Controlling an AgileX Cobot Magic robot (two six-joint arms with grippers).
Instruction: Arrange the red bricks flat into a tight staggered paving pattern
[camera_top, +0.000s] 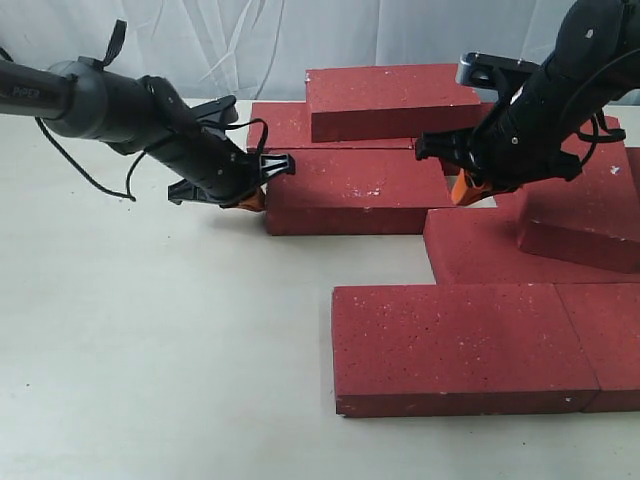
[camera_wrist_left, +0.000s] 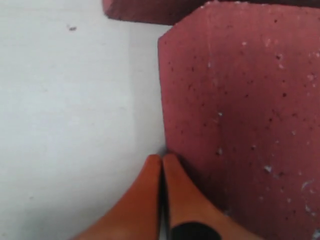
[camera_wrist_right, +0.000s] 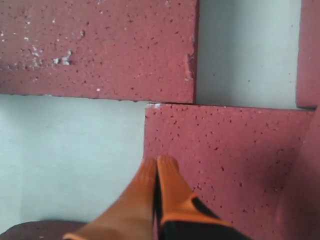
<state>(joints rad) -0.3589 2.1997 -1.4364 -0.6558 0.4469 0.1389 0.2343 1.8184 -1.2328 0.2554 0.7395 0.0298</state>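
Several red bricks lie at the back and right of the table. One flat brick (camera_top: 350, 190) sits in the middle, and another (camera_top: 395, 100) lies stacked on the back row. A long brick (camera_top: 450, 345) is at the front, and a tilted one (camera_top: 585, 215) is on the right. My left gripper (camera_top: 255, 196) is shut and empty. Its orange tips (camera_wrist_left: 162, 158) touch the left end of the middle brick (camera_wrist_left: 235, 115). My right gripper (camera_top: 462, 190) is shut and empty by that brick's right end, with its tips (camera_wrist_right: 157, 161) at the edge of a brick (camera_wrist_right: 225, 150).
A flat brick (camera_top: 470, 250) lies between the middle and front bricks, and another (camera_top: 610, 340) abuts the front brick on the right. The bare pale tabletop (camera_top: 150, 330) spreads to the left and front. A white curtain hangs behind.
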